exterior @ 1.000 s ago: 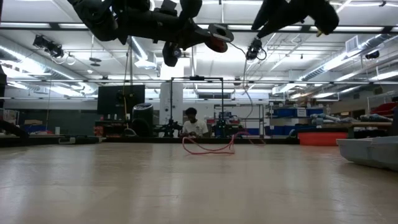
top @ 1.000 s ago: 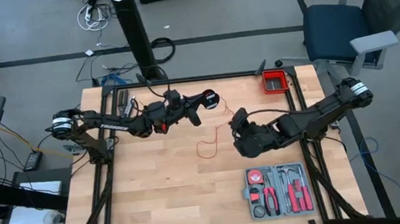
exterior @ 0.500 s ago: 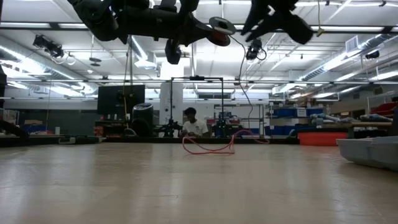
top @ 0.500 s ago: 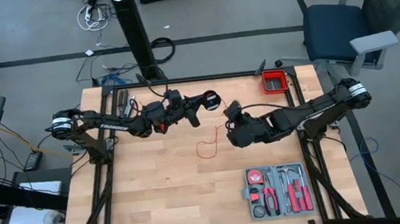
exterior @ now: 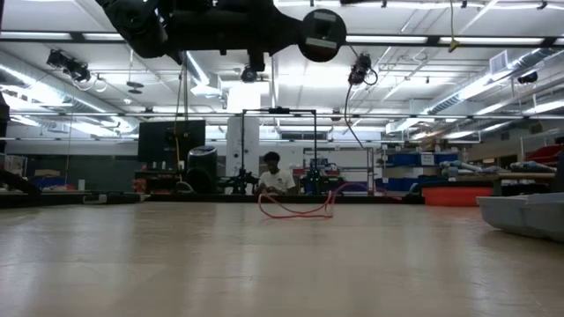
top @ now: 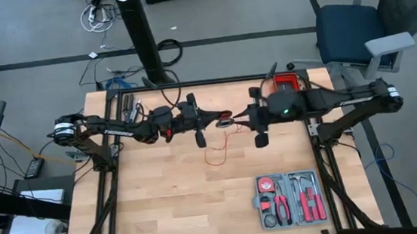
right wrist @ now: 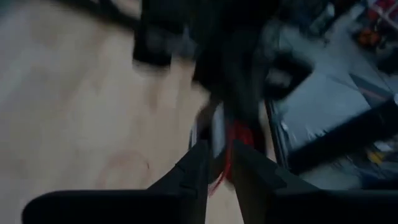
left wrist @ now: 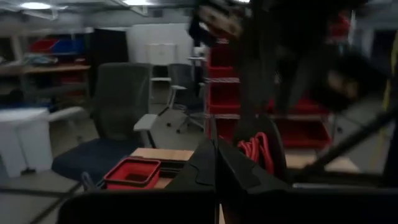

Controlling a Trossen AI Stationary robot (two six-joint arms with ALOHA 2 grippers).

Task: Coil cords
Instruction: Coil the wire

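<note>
Facing tip to tip above table, left hand (top: 224, 118), right hand (top: 243, 117), red cord (top: 217, 155) loose below.

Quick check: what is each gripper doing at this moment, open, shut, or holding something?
Left gripper: shut on a small spool of red cord, held above the table.
Right gripper: close by the left gripper, at the cord; cannot tell whether it grips.

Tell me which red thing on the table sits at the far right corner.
The red bin. The red cord lies mid-table, and the red-handled tools sit in the grey case at the near edge.
</note>
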